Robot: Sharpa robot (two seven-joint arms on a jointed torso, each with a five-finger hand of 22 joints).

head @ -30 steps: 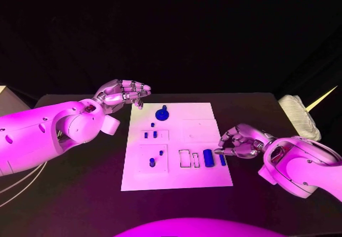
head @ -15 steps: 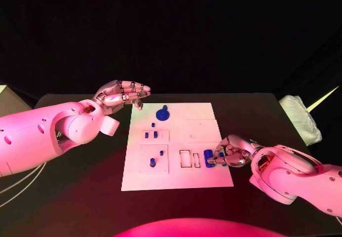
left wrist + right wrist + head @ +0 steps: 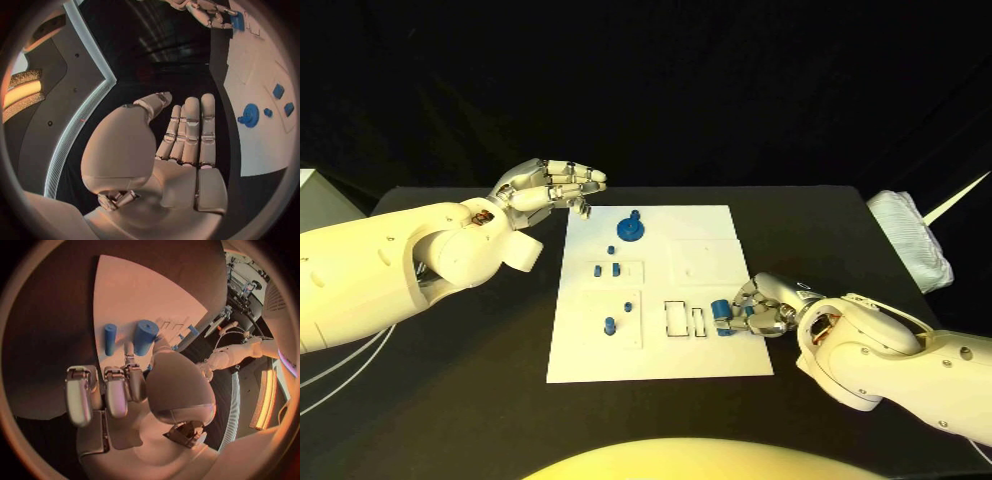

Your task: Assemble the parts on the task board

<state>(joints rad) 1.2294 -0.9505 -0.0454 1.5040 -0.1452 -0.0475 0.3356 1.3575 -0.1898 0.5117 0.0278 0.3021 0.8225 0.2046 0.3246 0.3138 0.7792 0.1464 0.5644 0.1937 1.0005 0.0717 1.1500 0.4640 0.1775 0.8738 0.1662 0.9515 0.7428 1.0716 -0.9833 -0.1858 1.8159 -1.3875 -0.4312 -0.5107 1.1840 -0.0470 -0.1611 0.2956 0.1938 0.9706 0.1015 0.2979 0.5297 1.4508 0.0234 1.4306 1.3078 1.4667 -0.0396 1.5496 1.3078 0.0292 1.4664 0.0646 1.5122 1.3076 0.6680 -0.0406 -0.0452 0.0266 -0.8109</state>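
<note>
The white task board [image 3: 661, 290] lies lengthwise on the black table [image 3: 848, 230], its long axis running away from the robot, and the blue parts sit on it in groups. At the far end a round blue gear-like part [image 3: 630, 232] stands with a small peg rising from it; nearer, two small blue pegs [image 3: 606, 269] stand side by side, and below them another blue peg [image 3: 610, 324] sits in a square recess. At the board's near right, beside two narrow rectangular slots [image 3: 681, 320], a thick blue cylinder [image 3: 721, 317] lies with its long axis along the board's length, and a slimmer blue rod [image 3: 110, 338] lies parallel just beside it, as the right wrist view shows. The right robot hand [image 3: 764, 308] hovers at the board's right edge with its fingers curled in; its fingertips [image 3: 128, 371] are just beside the thick cylinder, but whether they touch or grip it cannot be told. The left robot hand [image 3: 548, 186] hovers above the table off the board's far left corner, palm turned sideways, holding nothing, its fingers [image 3: 190, 127] stretched out side by side. Compared with a second ago, the right robot hand has moved a little down, toward the robot and leftward, while the left robot hand has stayed where it was; the parts on the board lie as before.
</note>
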